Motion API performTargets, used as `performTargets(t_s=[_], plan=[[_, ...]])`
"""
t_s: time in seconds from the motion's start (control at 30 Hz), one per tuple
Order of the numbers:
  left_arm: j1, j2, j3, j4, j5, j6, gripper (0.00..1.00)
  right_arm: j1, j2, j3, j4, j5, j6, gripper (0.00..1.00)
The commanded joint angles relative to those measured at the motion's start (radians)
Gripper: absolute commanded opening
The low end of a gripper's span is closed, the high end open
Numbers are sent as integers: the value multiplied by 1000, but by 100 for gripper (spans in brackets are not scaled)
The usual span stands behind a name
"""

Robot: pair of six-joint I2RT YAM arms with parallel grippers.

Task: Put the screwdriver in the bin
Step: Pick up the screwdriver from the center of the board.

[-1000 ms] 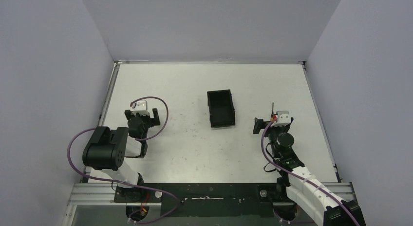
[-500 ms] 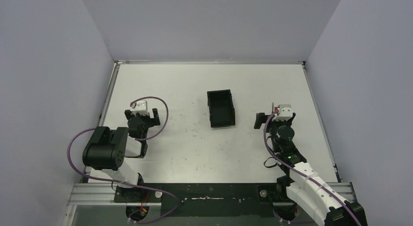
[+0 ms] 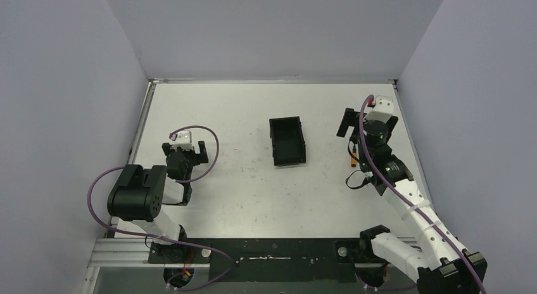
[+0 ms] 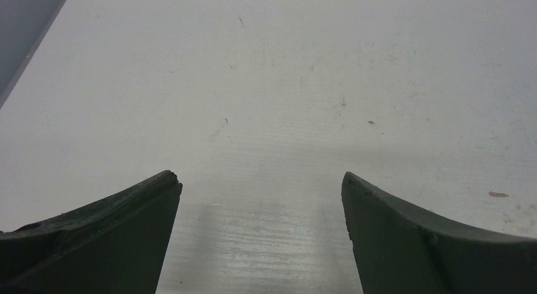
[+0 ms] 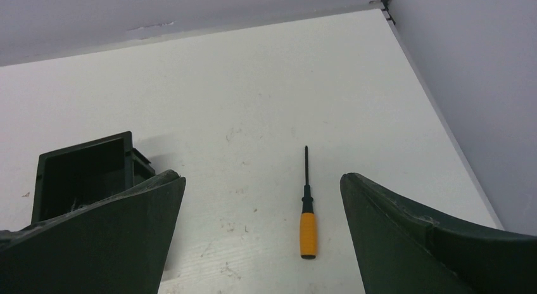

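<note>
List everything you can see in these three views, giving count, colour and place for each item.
table: 1, white, scuffed, beneath everything
walls: 3, pale grey, left, back, right
bin: 1, black, near the table's middle
screwdriver: 1, orange handle, dark shaft, on the table right of the bin
cables: 2, purple, one on each side
arms: 2, black and white, left arm and right arm, near edge
left end effector: 1, dark, open, over the table's left side
right end effector: 1, dark, open, above the screwdriver
</note>
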Motion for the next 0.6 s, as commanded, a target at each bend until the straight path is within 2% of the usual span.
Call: performTargets(t_s=[0.0,0.2,0.4,0.57], plan=[[-1,-15,6,36,-4,2,97,-21,66,154,-263,46,78,100],[-1,-15,6,37,-4,2,97,-169,187,254,-355,-209,17,100],[0,-14,6,36,-4,1,97,-204,334,293,-418,-246,-58,100],[-1,-14,6,37,-4,2,97,-220,435,271,-401,-243,-89,100]])
